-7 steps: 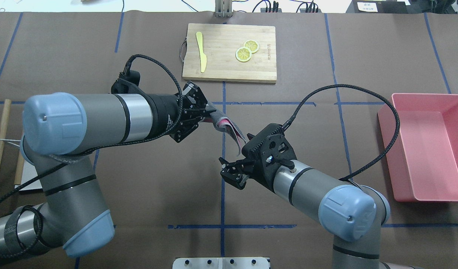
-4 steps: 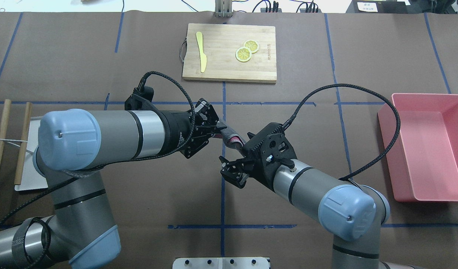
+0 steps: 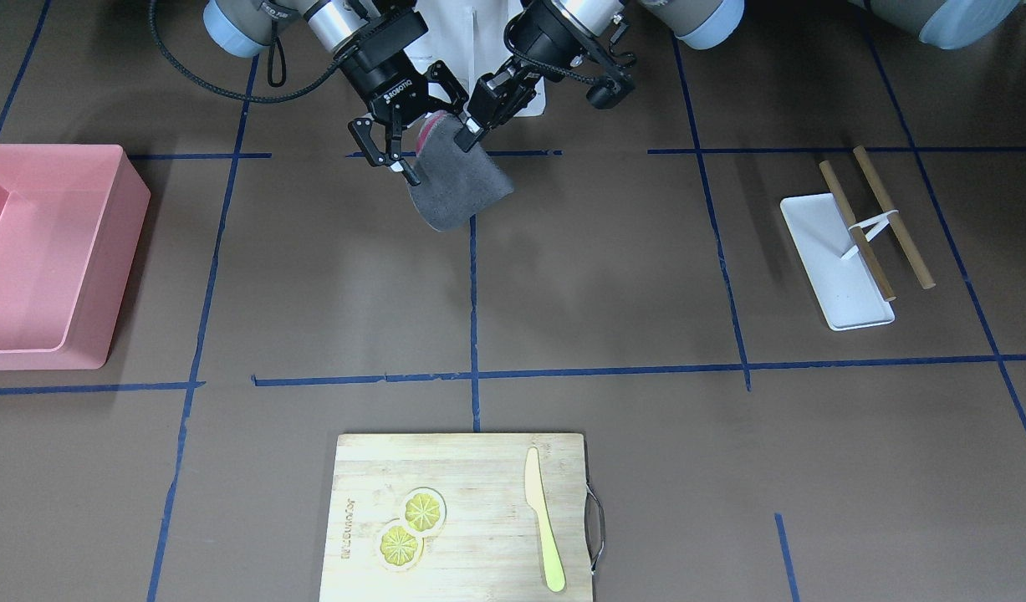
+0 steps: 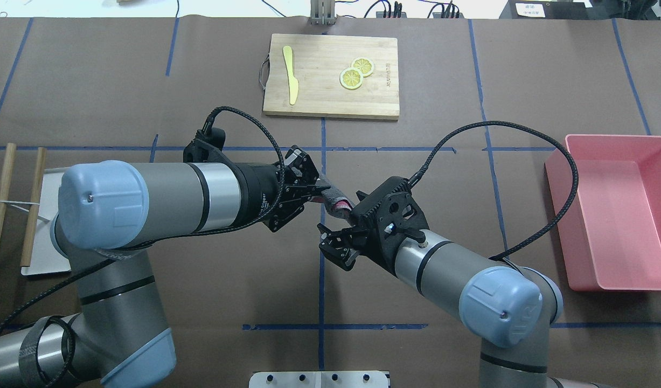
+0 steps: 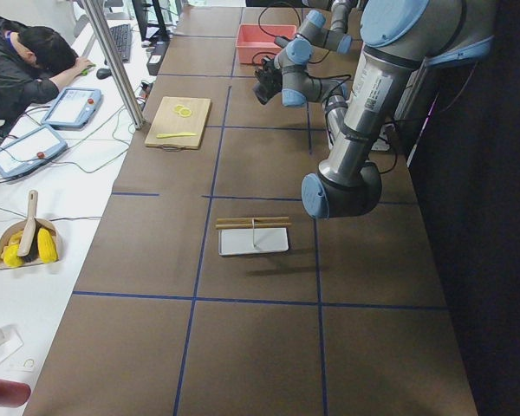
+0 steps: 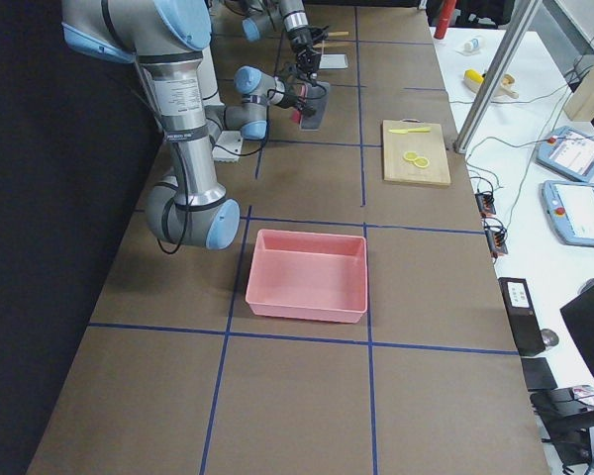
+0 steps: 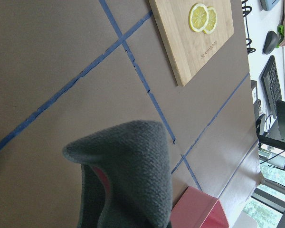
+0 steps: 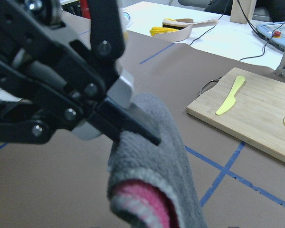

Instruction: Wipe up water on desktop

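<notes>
A grey cloth (image 3: 458, 188) with a pink inner face hangs above the brown desktop (image 3: 604, 276), near the robot's side of the middle. My left gripper (image 3: 467, 134) is shut on the cloth's upper edge. From above, the left gripper (image 4: 320, 189) pinches the bunched cloth (image 4: 336, 200) at my right gripper's open fingers. My right gripper (image 4: 334, 252) stands open just beside the cloth, holding nothing. The right wrist view shows the cloth (image 8: 152, 156) close up, clamped by a left finger (image 8: 128, 121). Water on the desktop is not discernible in any view.
A bamboo cutting board (image 4: 319, 97) with a yellow knife and lemon slices lies at the far middle. A pink bin (image 4: 572, 226) sits at the right. A white tray (image 3: 830, 259) with wooden sticks lies at the robot's left. A person sits beyond the table's far edge.
My left arm has carried the cloth toward the robot and the right gripper, so it now sits at the right gripper's open fingers. The right arm has barely moved.
</notes>
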### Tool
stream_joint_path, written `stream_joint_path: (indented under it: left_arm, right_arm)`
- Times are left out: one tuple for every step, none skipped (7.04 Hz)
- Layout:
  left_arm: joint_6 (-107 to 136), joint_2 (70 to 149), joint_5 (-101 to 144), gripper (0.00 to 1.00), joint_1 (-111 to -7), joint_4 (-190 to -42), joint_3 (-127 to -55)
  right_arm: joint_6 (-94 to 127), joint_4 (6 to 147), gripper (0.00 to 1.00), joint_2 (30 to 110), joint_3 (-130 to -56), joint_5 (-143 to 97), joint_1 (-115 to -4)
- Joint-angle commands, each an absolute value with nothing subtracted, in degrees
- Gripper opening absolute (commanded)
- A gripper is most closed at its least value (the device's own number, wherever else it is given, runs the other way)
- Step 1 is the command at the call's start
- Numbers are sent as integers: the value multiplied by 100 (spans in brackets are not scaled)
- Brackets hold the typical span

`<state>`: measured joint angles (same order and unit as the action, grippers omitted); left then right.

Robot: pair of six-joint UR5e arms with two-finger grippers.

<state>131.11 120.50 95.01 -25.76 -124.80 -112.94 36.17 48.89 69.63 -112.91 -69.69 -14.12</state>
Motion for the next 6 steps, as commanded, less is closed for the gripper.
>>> stream_joint_path:
  left_arm:
    - [13096,12032,9501,6,-2575,-12472,-11294]
    - [13078,12024,9501,6,-2584,-12472,-11277]
    - [13052,12023,9501,6,-2584,-12472,-11276]
    - [13052,12023,9501,6,-2593,-12472,-11276]
    - [13043,12023,9501,6,-2593,-12463,-11276]
    - [13043,12023,9492,6,-2584,-12463,-11276]
  right_arm:
    - [3647,4887,60,6970,-11312,-6979,-1415]
    - [3647,4887,58,6970,-11320,-6979,-1424]
    - [3647,4887,58,6970,-11320,-6979,-1424]
    - [3647,4887,56,6978,-11320,-6979,-1424]
    - [3647,4887,56,6970,-11320,-6979,-1424]
    - [3647,4887,54,6970,-11320,-6979,-1424]
